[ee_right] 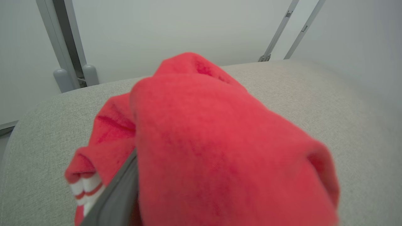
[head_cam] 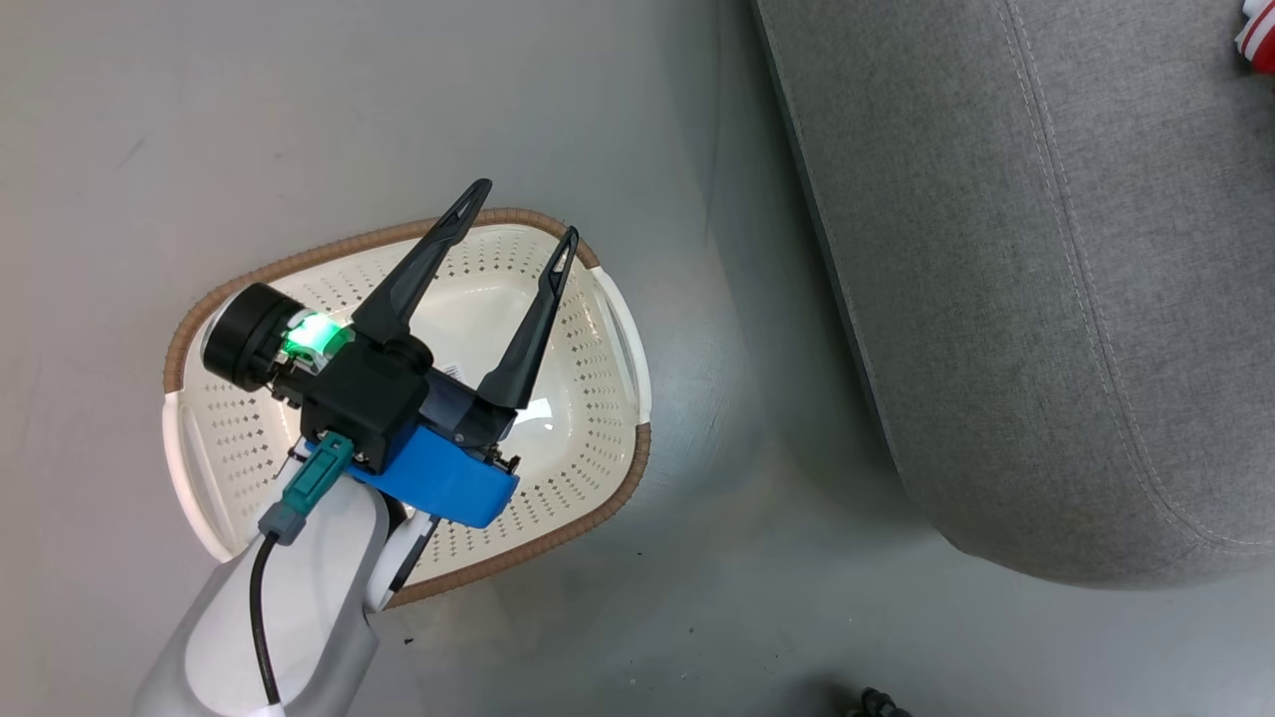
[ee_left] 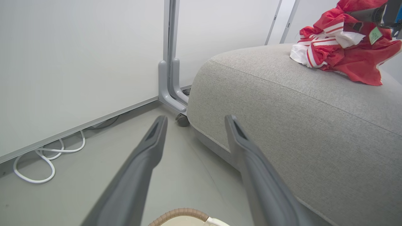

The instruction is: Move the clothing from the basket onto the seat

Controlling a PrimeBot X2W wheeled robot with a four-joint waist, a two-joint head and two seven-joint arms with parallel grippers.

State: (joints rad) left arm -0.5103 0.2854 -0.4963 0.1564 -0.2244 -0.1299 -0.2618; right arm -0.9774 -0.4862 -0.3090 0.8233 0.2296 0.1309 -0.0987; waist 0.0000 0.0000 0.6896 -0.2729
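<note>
**Clothing** [ee_left: 342, 53]: red-and-white heap on the seat [head_cam: 1046, 299], well in from its basket-side edge.
**Basket** [head_cam: 588, 438]: on the floor beside the seat, no garment visible inside. Task judged not yet done.
**Left gripper** [head_cam: 528, 209]: fingers spread, empty, above the basket.
**Right gripper** [ee_left: 366, 14]: draped in cloth, grip cannot be told.
**Green tag** [ee_left: 375, 35], **barcode sticker** [head_cam: 453, 370]: unreadable.

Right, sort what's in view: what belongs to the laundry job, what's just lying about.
Job: red-and-white fabric clothing; cream perforated plastic basket with brown rim; large grey upholstered seat.
Lying about: white looped cable on the floor; grey metal partition post.
</note>
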